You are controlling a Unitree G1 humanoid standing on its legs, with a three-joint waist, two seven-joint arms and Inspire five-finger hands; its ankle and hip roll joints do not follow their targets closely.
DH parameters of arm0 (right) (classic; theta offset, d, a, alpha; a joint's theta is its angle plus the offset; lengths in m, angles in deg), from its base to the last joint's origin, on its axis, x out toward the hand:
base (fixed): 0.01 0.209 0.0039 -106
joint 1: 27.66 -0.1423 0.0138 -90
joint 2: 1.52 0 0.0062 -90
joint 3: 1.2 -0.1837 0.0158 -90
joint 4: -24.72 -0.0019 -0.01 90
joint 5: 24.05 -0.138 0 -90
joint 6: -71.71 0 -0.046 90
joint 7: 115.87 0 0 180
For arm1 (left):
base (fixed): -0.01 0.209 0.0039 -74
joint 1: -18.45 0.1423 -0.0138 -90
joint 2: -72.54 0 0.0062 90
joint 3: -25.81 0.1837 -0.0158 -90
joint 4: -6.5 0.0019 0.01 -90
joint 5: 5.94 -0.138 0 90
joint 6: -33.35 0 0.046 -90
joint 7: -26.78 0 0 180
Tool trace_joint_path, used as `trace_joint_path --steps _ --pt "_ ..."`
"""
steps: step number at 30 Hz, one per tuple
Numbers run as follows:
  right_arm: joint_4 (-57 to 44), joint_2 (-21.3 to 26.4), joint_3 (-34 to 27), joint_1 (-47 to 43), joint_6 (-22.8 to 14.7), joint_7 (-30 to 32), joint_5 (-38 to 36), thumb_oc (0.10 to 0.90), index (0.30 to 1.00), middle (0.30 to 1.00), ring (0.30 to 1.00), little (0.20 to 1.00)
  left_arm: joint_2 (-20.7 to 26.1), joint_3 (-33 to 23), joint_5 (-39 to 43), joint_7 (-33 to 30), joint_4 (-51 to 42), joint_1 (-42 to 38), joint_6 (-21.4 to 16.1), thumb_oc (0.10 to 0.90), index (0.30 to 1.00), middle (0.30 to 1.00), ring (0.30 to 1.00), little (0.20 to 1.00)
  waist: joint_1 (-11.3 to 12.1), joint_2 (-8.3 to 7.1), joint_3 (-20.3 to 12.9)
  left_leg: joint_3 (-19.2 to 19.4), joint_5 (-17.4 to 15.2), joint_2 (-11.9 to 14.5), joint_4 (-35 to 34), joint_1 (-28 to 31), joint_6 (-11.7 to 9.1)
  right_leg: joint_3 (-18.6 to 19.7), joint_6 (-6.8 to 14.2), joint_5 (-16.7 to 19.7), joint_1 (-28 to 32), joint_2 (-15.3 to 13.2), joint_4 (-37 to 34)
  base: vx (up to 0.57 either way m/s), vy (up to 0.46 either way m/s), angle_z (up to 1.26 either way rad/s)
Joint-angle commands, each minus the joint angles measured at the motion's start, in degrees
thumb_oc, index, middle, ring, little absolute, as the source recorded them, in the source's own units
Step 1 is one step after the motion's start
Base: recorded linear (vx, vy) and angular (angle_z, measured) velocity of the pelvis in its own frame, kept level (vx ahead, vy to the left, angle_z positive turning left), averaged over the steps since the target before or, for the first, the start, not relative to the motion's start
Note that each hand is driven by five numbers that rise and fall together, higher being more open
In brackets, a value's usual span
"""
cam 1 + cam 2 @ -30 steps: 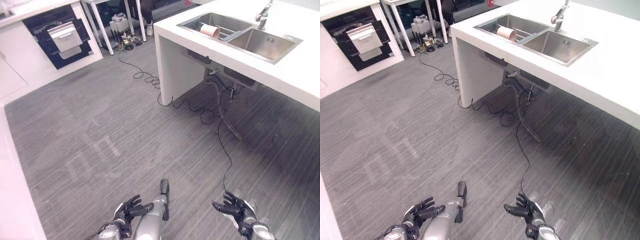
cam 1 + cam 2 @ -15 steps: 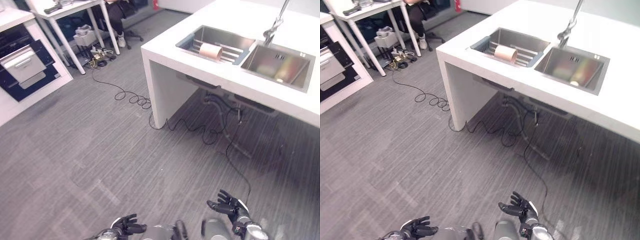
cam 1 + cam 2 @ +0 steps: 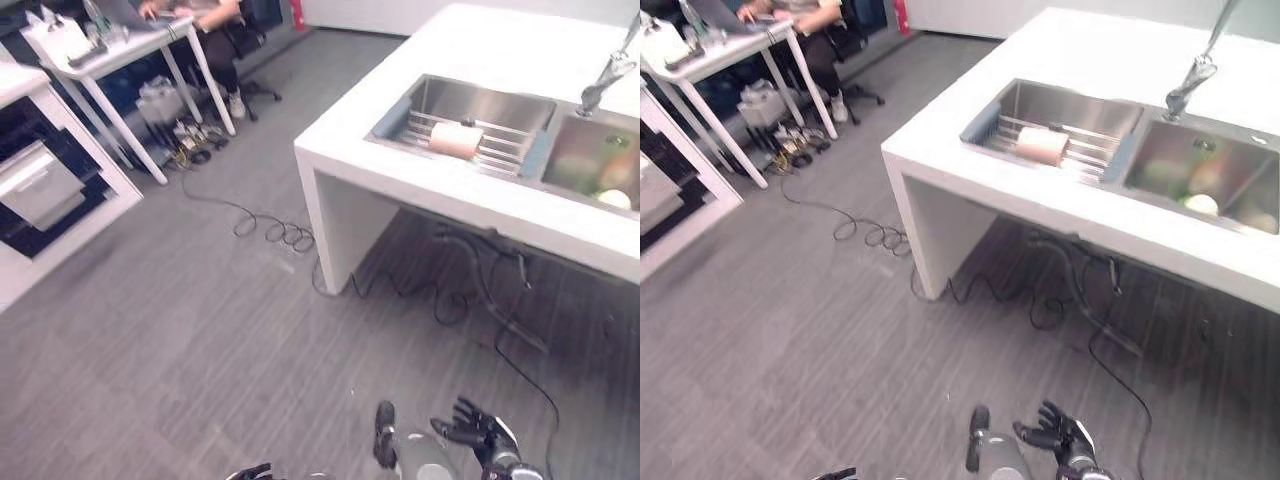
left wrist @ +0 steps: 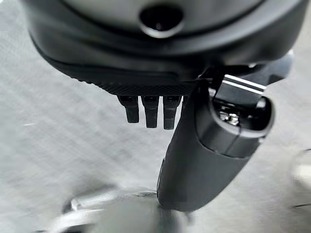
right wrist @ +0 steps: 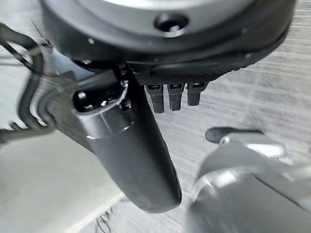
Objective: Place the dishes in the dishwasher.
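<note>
The right hand point(image 3: 478, 436) is held low over the near floor point(image 3: 200, 340) with fingers spread, holding nothing; the left hand point(image 4: 204, 145), empty, is seen with fingers relaxed. A pale cup point(image 3: 1042, 146) lies on its side on a rack in the left sink basin point(image 3: 1110, 115) of the far white counter point(image 3: 480, 40). A few pale round items are seen in the right basin, and a person point(image 3: 805, 15) sits at a far-left table.

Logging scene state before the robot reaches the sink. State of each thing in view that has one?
Cup: lying on its side on the rack in the left basin.
Right basin: holds a few pale round items, too blurred to name.
Faucet: no running water visible.
Left hand: fingers straight, holding nothing.
Right hand: fingers spread, holding nothing.
Person: seated at the far white table.
</note>
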Motion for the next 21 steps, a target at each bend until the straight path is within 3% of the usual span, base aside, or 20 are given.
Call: trace_joint_path --steps 1,3,4,6,7,8,9,11,12,16,21 --pt "-3.51 3.68 -0.51 -4.80 -4.17 -1.00 1.10 0.800 0.900 0.900 0.900 0.900 -0.72 1.69 0.85 0.12 -1.03 0.17 -0.13 0.800 0.900 0.900 0.900 0.900 -0.53 -0.88 -1.07 -0.48 14.16 -1.80 -6.11 4.48 2.15 0.66 10.51 -8.52 -1.27 -4.10 6.10 0.23 -0.211 -0.67" --pt "-4.08 4.31 -0.47 -4.90 -4.07 -0.78 1.54 0.800 0.900 0.900 0.900 0.900 -0.72 1.41 -0.62 0.04 -1.46 -0.22 0.18 0.800 0.900 0.900 0.900 0.900 0.26 -1.78 -0.59 -0.08 18.64 0.87 5.70 -2.34 0.63 1.43 8.46 -10.84 1.22 -3.48 6.10 0.26 -0.258 -0.42" --pt "-3.85 4.50 -0.35 -5.02 -4.21 -0.29 -0.12 0.800 0.900 0.900 0.900 0.900 -0.76 1.80 -1.76 0.35 -1.32 -0.65 0.11 0.800 0.900 0.900 0.900 0.900 1.02 -2.45 0.10 -0.62 18.05 1.16 8.43 -7.89 1.89 3.13 8.07 -11.81 2.95 -3.21 6.10 0.27 -0.165 0.02" --pt "-3.56 4.53 -0.31 -5.31 -3.92 -0.38 -0.23 0.800 0.900 0.900 0.900 0.900 -0.97 2.14 -1.22 -0.02 -1.05 -0.69 -0.02 0.800 0.900 0.900 0.900 0.900 1.87 -2.47 0.60 -1.61 16.29 -1.32 3.51 -9.13 3.42 5.63 8.61 -12.48 4.31 -2.31 6.10 0.34 0.034 -0.38" --pt "-3.28 4.16 0.16 -5.70 -3.26 -0.42 1.10 0.800 0.900 0.900 0.900 0.900 -0.99 2.02 -0.42 -0.54 -0.89 -0.23 0.07 0.800 0.900 0.900 0.900 0.900 2.61 -1.06 0.70 -4.70 14.10 -3.17 -7.06 -9.87 3.85 7.25 9.68 -13.00 4.91 -0.15 6.10 0.32 0.144 -0.81" --pt "-3.21 4.06 0.30 -5.79 -3.11 -0.32 1.25 0.800 0.900 0.900 0.900 0.900 -1.02 1.95 -0.40 -0.64 -0.86 -0.15 0.12 0.800 0.900 0.900 0.900 0.900 2.75 -0.65 0.53 -5.64 13.28 -3.32 -7.06 -10.95 3.82 7.38 9.83 -12.93 4.70 0.42 6.10 0.35 0.162 -0.83" --pt "-3.01 3.83 0.88 -6.19 -2.69 0.10 1.55 0.800 0.900 0.900 0.900 0.900 -1.24 1.88 -0.12 -0.97 -0.75 0.28 0.12 0.800 0.900 0.900 0.900 0.900 3.80 0.43 0.69 -10.27 13.19 -4.20 -7.06 -14.11 3.23 8.63 10.09 -13.18 5.07 2.18 6.10 0.22 0.077 -0.60" --pt "-2.45 3.77 1.53 -6.57 -2.63 -0.12 2.58 0.800 0.900 0.900 0.900 0.900 -1.55 0.91 0.23 -1.18 -0.31 1.42 -0.65 0.800 0.900 0.900 0.900 0.900 5.60 0.57 1.45 -13.13 16.39 -6.06 -7.06 -17.52 2.28 11.43 10.10 -13.73 6.52 3.35 6.10 0.25 0.090 -0.86" --pt "-1.41 3.34 1.38 -7.08 -3.15 0.16 1.99 0.800 0.900 0.900 0.900 0.900 -1.30 0.36 0.15 -1.08 0.06 1.53 -1.16 0.800 0.900 0.900 0.900 0.900 6.03 0.67 0.73 -10.60 15.87 -5.02 -7.06 -18.52 2.96 11.59 10.42 -15.18 6.95 3.65 6.10 0.20 0.118 -1.26" --pt "-1.71 2.72 1.69 -7.04 -2.80 -0.23 2.73 0.800 0.900 0.900 0.900 0.900 -1.11 -0.29 1.95 -1.61 0.54 1.64 -0.99 0.800 0.900 0.900 0.900 0.900 5.33 1.35 0.10 -11.17 14.00 -4.25 -7.06 -17.50 3.75 10.84 10.68 -14.94 6.41 3.92 6.10 0.10 0.083 -0.98" --pt "-0.65 2.37 0.76 -6.72 -2.60 0.72 4.55 0.800 0.900 0.900 0.900 0.900 -0.30 0.52 4.34 -0.58 1.08 0.39 -1.10 0.800 0.900 0.900 0.900 0.900 3.33 2.12 -0.90 -10.40 11.62 -4.12 -7.06 -15.33 4.67 8.89 11.19 -13.49 3.94 2.86 6.10 0.04 0.131 -0.09"
